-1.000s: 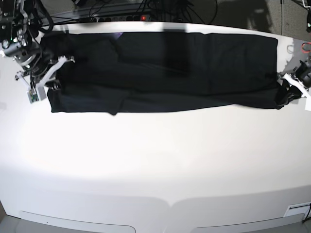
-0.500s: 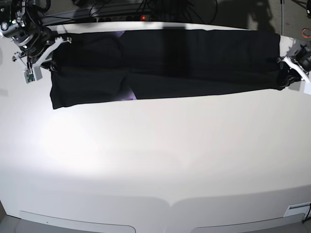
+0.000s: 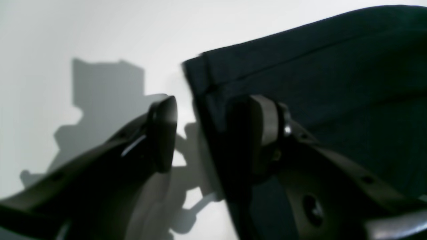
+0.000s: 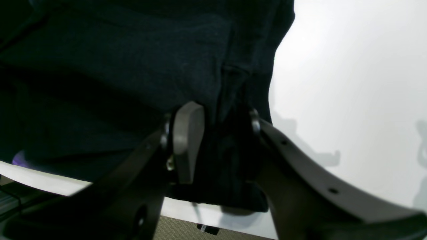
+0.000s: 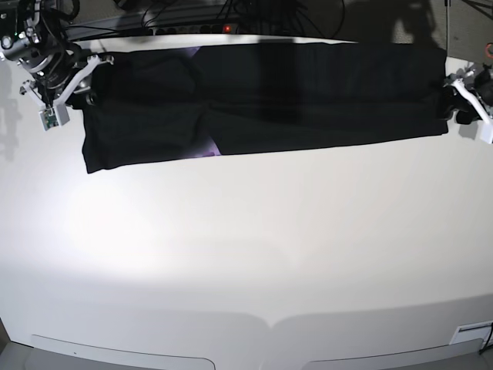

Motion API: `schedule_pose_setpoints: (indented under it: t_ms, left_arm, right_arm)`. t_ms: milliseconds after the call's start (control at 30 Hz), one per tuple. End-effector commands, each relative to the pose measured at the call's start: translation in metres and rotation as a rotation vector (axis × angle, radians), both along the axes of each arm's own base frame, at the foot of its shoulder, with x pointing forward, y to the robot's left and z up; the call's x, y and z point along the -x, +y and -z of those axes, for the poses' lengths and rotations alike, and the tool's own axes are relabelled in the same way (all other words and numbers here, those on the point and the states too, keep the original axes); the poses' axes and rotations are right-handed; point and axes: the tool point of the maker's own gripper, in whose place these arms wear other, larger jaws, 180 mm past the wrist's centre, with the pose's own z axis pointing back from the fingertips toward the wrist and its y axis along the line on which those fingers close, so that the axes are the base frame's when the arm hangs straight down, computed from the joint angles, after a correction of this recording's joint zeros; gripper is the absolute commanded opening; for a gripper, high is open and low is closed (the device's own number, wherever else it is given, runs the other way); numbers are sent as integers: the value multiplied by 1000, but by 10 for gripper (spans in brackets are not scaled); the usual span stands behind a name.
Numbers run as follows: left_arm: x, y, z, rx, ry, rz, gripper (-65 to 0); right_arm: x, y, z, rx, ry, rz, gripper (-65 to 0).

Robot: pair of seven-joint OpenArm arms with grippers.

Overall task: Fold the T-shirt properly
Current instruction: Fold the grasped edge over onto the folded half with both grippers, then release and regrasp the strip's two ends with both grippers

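The T-shirt point(image 5: 262, 100) lies as a long band along the far edge of the worktop point(image 5: 246, 254), its long axis running from one arm to the other. The left gripper point(image 3: 213, 140) stands spread astride one short end. The right gripper point(image 4: 220, 146) is half apart around the other end — whether it pinches, I cannot tell. Only the base view and the right wrist view show purple print.
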Motion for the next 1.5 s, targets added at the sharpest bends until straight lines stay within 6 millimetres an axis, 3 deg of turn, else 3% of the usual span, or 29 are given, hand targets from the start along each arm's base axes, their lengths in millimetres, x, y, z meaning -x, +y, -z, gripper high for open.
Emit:
schedule_pose_setpoints:
  t_ms: [0, 267, 567, 867, 1000, 1100, 1267, 1400, 1467]
  left_arm:
    - [-10, 8, -17, -8, -38, 11, -326]
    - [-10, 8, -28, 89, -17, -4, -326]
    - [12, 14, 5, 193, 60, -120, -326]
    - [36, -14, 26, 316, 191, -128, -338]
    - [40, -18, 29, 324, 211, -123, -437]
    - [32, -15, 25, 327, 160, -142, -638]
    - [6, -2, 8, 326, -15, -204, -650]
    - [0, 9, 8, 229, -64, -195, -650]
    - [-1, 27, 14, 134, -68, -249, -650]
  right_arm:
    - [-10, -1, -12, 8, -47, -13, -438]
    - [-27, 1, -22, -9, -96, -11, -438]
    - [-31, 3, -25, -20, -110, -10, -438]
    - [-51, 3, -39, -20, -169, -11, -438]
    - [-58, 2, -43, -18, -186, -11, -438]
    - [-58, 2, -43, -15, -179, -9, -438]
    - [-56, 13, -43, -105, -168, -7, -438]
    - [-52, 35, -38, -168, -143, -63, -438]
    - [-48, 51, -31, -190, -120, -101, -438]
